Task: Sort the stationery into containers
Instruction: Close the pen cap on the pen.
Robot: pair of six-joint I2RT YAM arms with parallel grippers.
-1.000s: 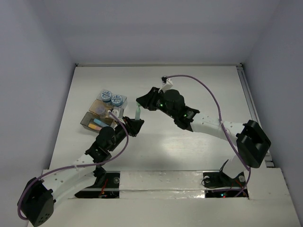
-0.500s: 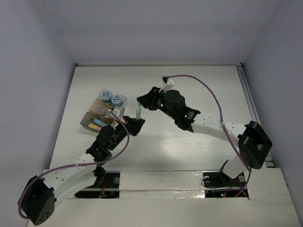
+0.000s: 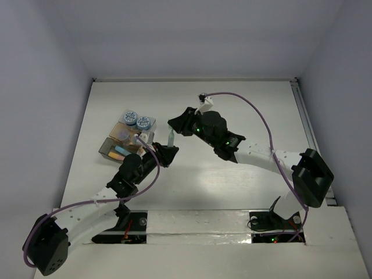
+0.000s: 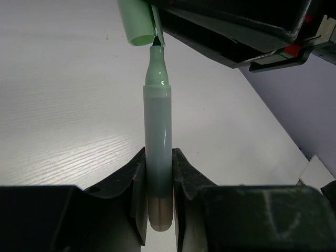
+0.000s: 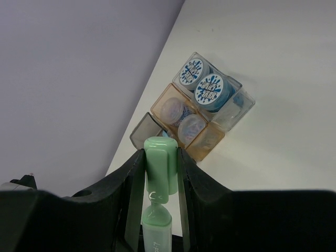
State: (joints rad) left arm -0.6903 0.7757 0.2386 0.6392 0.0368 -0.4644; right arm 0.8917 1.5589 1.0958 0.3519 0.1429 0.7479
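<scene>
A pale green marker [image 4: 158,136] stands upright with my left gripper [image 4: 158,194] shut on its lower barrel. Its green cap [image 5: 160,163] is pinched in my right gripper [image 5: 160,173], shut on it. The cap's mouth [image 4: 137,21] hangs just over the marker's bare tip. In the top view the marker [image 3: 169,138] stands between the left gripper [image 3: 165,152] and the right gripper [image 3: 173,125], just right of the containers. One see-through container [image 3: 150,124] holds two blue patterned tubs [image 3: 130,117]. The grey container [image 3: 106,149] at the front holds a blue stick [image 3: 121,150].
In the right wrist view two more tubs [image 5: 184,118] show through an orange-tinted section of the boxes, near the left wall [image 5: 68,79]. The white tabletop [image 3: 232,192] stretches right and back. Each arm's cable [image 3: 261,122] loops above the table.
The right gripper has edged slightly to the right. The left arm has too; the containers have not moved.
</scene>
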